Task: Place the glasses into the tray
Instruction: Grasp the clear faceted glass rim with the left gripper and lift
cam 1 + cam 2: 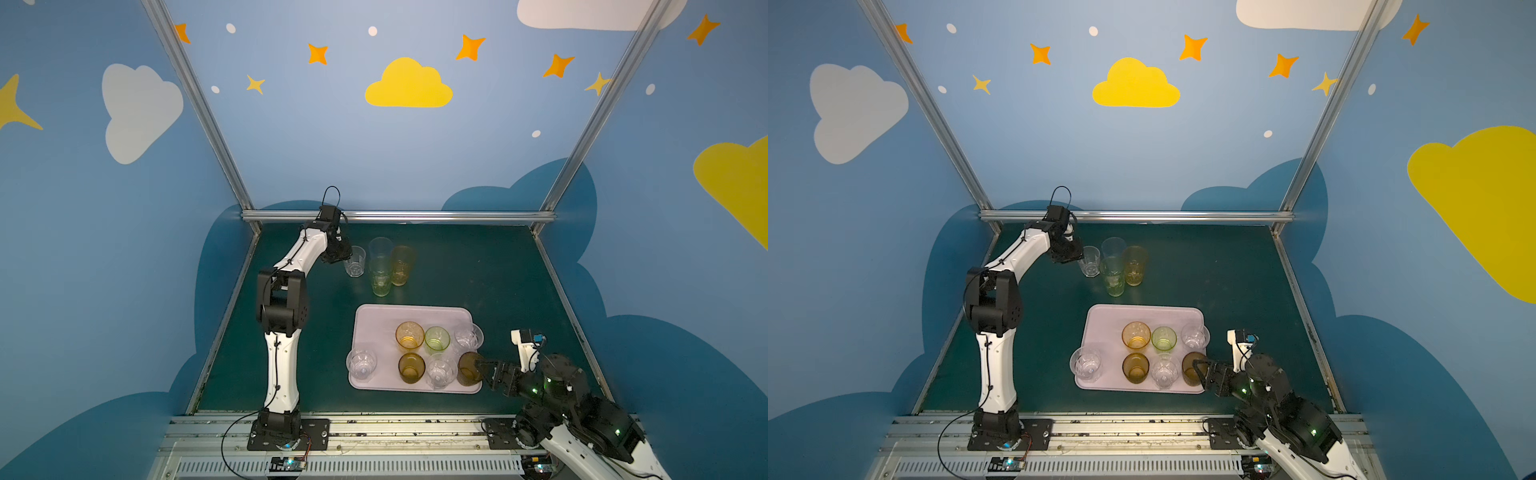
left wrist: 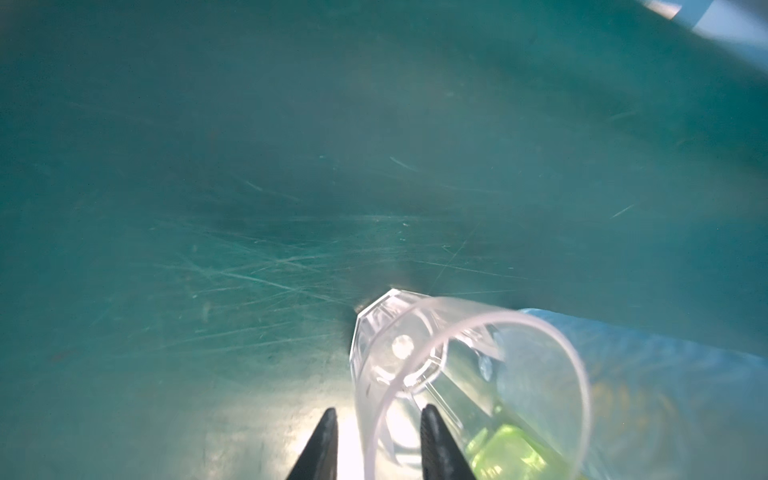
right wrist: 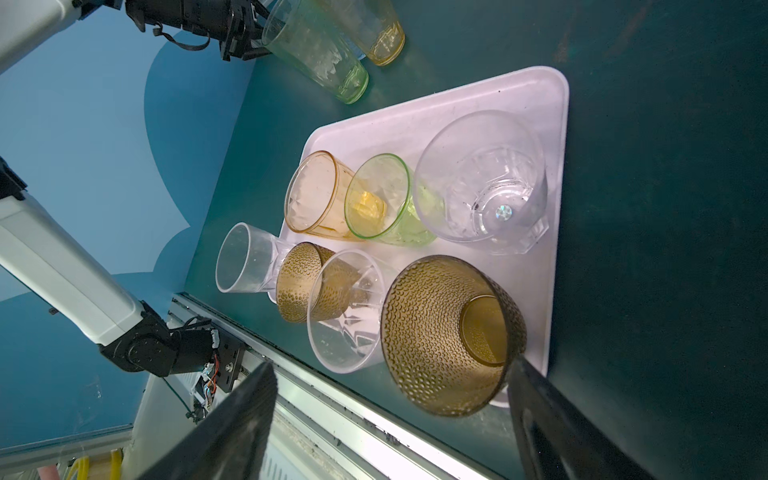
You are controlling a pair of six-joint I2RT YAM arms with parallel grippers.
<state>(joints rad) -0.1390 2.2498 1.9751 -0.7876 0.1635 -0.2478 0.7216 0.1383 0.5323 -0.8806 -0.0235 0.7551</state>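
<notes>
Your left tool (image 2: 379,409) is at the short clear glass (image 1: 354,262), which stands upright on the tabletop toward the far left corner, well apart from the tray (image 1: 374,320). In the left wrist view its jaws are narrow but apart, one finger outside the near wall and one inside, with a little light on both sides of the rim.

A pinch on one smooth wall is a weak hold, I think. If you lift fast, the glass may swing or slide out. Just beside it stand the tall green glass (image 1: 380,278), the pale blue glass (image 1: 380,247) and the amber glass (image 1: 402,266), bunched close. A sideways nudge could topple one into the others.

Your right tool (image 1: 484,370) has its jaws wide apart around the brown dimpled glass (image 1: 469,368), which sits at the tray's near right corner. One finger looks very close to its wall. Pull back crooked and you could drag it over the low rim.

The tray's bare room is along its far and left edges. Come in high there, because a low pass risks clipping the glasses already set down.
</notes>
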